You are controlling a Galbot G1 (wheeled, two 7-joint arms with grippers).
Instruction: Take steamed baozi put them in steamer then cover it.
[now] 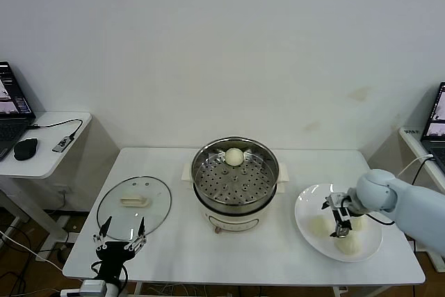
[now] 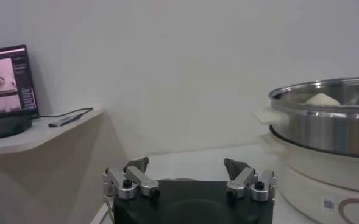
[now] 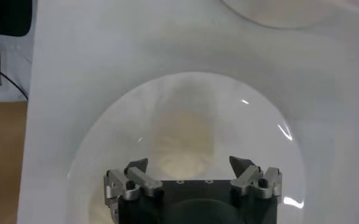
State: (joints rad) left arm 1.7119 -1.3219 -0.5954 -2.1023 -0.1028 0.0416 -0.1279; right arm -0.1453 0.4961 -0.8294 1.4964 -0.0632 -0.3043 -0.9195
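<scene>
One white counter carries everything. At its middle stands the round shiny steel steamer on a cream-white base, uncovered, with one smooth cream-white steamed bun on the perforated tray at the far side. Left of it, apart, lies the clear glass cover with a cream handle. Right of it sits a flat white round plate holding pale buns. The right gripper hovers over the plate, fingers spread. The left gripper hangs at the counter's near left edge by the cover, fingers spread and empty. A side desk with a laptop stands farther left.
</scene>
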